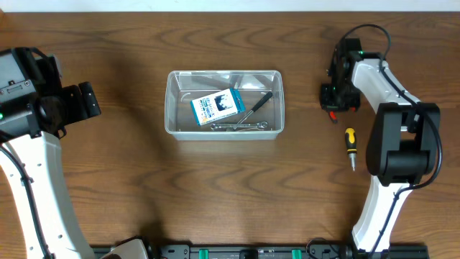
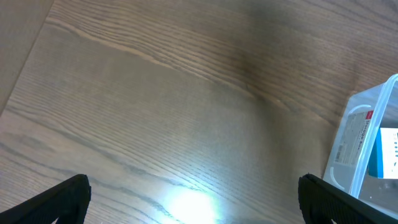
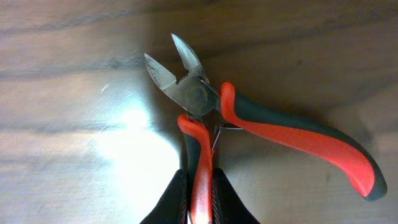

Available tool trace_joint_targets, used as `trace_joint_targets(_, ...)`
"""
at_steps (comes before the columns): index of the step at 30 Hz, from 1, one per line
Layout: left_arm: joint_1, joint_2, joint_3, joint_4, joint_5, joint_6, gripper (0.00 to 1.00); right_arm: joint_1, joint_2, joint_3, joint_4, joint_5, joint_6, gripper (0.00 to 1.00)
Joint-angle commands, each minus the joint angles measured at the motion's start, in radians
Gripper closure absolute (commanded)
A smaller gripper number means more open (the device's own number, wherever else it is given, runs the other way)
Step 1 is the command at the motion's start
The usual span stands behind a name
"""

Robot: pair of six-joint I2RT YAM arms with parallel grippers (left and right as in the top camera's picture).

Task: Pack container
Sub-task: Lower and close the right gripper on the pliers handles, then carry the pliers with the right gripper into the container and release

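The clear container (image 1: 171, 105) sits mid-table (image 1: 215, 194), holding a blue-and-white box (image 1: 218, 106), a wrench (image 1: 237, 126) and a black-handled tool (image 1: 260, 101). To its right, the right gripper (image 1: 333, 106) sits over a red-handled tool (image 1: 332, 116), with a yellow-and-black screwdriver (image 1: 350, 139) lying nearby.

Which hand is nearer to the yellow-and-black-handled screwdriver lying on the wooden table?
Right. The right hand, gripping red-and-black pliers, sits just beyond the screwdriver; the left hand is far off, past the clear plastic tub.

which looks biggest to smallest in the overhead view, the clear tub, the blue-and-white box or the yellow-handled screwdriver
1. clear tub
2. blue-and-white box, inside the tub
3. yellow-handled screwdriver, nearly as long but much slimmer
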Motion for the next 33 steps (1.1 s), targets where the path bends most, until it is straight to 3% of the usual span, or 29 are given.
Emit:
trace_joint_targets(1,0.004,0.002,-0.01,-0.003,0.001,-0.012,0.02,0.047,-0.049,0.153,-0.041,-0.004,-0.045,0.99)
trace_joint_targets(9,0.004,0.002,-0.01,-0.003,0.002,-0.012,0.02,0.262,-0.152,0.43,-0.121,-0.004,-0.317,0.99)
trace_joint_targets(18,0.004,0.002,-0.01,-0.003,0.002,-0.012,0.02,0.559,-0.092,0.383,-0.171,-0.005,-0.848,0.99)
trace_joint_targets(29,0.004,0.002,-0.01,-0.003,0.002,-0.012,0.02,0.598,0.059,0.292,-0.081,-0.049,-0.817,0.98)
trace_joint_targets(31,0.004,0.002,-0.01,-0.003,0.002,-0.013,0.02,0.595,0.068,0.292,-0.085,-0.049,-0.817,0.79)
trace_joint_targets(33,0.004,0.002,-0.01,-0.003,0.002,-0.012,0.02,0.593,0.069,0.292,-0.085,-0.049,-0.818,0.67)
